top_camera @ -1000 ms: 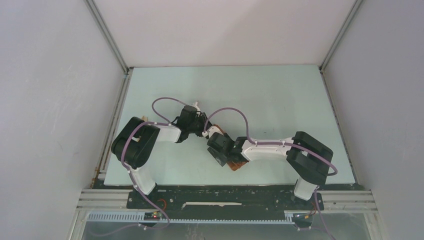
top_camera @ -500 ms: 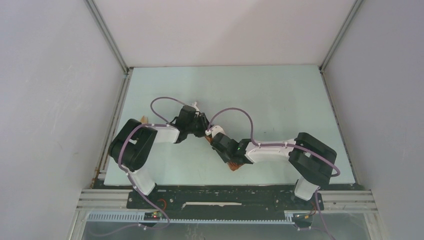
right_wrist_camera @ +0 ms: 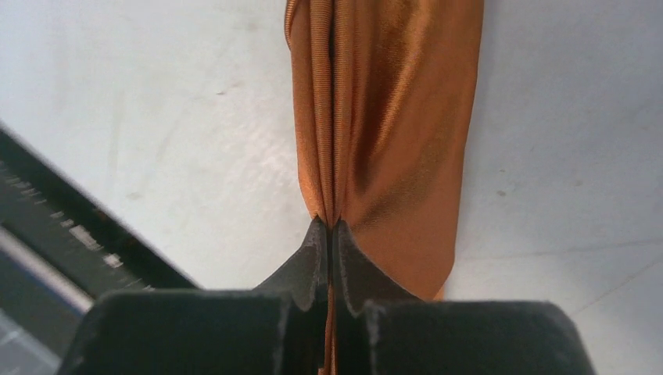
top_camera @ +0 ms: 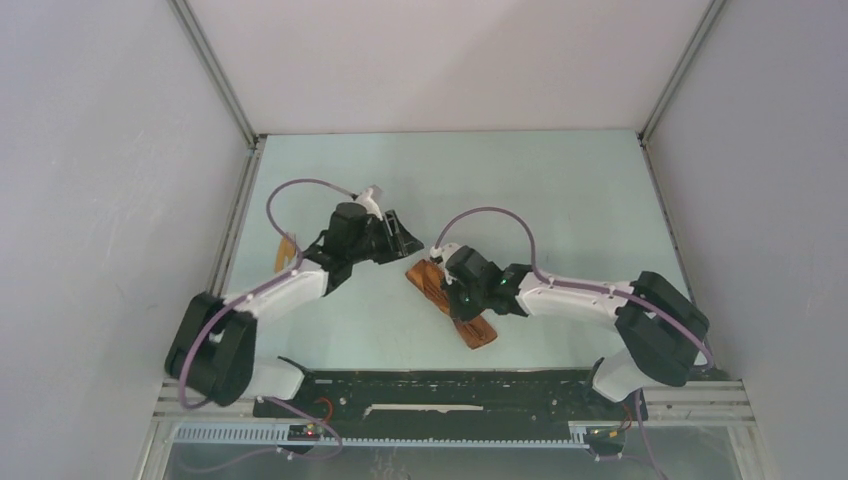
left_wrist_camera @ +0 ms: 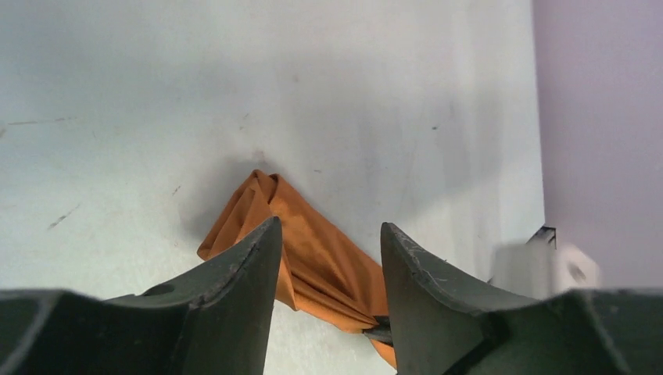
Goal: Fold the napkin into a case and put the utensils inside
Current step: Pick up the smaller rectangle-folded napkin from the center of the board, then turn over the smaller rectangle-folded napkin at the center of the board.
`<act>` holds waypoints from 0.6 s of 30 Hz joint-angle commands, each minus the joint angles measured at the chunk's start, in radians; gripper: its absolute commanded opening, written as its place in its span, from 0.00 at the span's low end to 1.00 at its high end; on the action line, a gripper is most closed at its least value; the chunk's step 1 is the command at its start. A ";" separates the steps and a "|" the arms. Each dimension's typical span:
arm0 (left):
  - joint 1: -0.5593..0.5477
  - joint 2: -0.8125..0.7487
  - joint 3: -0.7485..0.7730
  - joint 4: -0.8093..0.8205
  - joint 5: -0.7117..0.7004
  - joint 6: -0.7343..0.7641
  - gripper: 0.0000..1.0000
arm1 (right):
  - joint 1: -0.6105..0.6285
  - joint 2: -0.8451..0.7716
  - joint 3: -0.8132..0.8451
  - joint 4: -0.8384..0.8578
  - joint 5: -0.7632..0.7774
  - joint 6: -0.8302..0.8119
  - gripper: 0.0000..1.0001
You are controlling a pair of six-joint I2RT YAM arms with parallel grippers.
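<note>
Right, here is how it stands for you:

- Your right gripper point(top_camera: 452, 290) is down on the napkin point(top_camera: 478, 332), about midway along it.
- In the right wrist view, that gripper point(right_wrist_camera: 330, 228) has its jaws pressed together on a raised pleat of the napkin point(right_wrist_camera: 391, 117). The cloth is pinched thin between the two tips.
- The napkin lies on the counter point(top_camera: 560, 200) as a narrow rust-orange strip. It runs on a slant from near the middle down towards the black rail point(top_camera: 450, 385) at the near edge.
- From the pinch, the cloth stretches straight away across the pale counter point(right_wrist_camera: 563, 156). Long creases run down its left half, and its right half is smoother and shiny.
- Your left gripper point(top_camera: 404, 238) sits just beside the strip's far end, on its left side, clear of the right gripper.
- The left wrist view shows that gripper point(left_wrist_camera: 330, 226) with its jaws apart and nothing between them.
- Beyond those fingers point(left_wrist_camera: 234, 289) you can see the bunched end of the napkin point(left_wrist_camera: 313, 258) lying flat on the counter point(left_wrist_camera: 234, 78), casting a soft shadow.
- Of the utensils point(top_camera: 288, 248), only a slim light-brown sliver shows. It is by the counter's left edge beside the left arm, well apart from the napkin.
</note>
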 commanded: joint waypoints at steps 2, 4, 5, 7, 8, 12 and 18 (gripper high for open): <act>0.010 -0.271 -0.060 -0.119 -0.021 0.099 0.57 | -0.091 -0.108 -0.016 0.017 -0.393 0.089 0.00; 0.010 -0.354 -0.103 -0.115 0.014 0.109 0.58 | -0.121 -0.142 -0.038 0.050 -0.491 0.121 0.00; 0.010 -0.393 -0.124 -0.110 0.039 0.116 0.59 | -0.137 -0.156 -0.049 0.062 -0.531 0.137 0.00; -0.002 -0.457 -0.158 -0.102 0.091 0.142 0.61 | -0.181 -0.172 -0.083 0.112 -0.620 0.172 0.00; -0.021 -0.488 -0.167 -0.104 0.107 0.170 0.61 | -0.203 -0.178 -0.105 0.143 -0.657 0.197 0.00; -0.229 -0.561 -0.156 -0.122 -0.022 0.261 0.66 | -0.279 -0.176 -0.192 0.272 -0.802 0.248 0.00; -0.434 -0.406 0.013 -0.277 -0.101 0.475 0.51 | -0.411 -0.134 -0.306 0.454 -0.949 0.313 0.00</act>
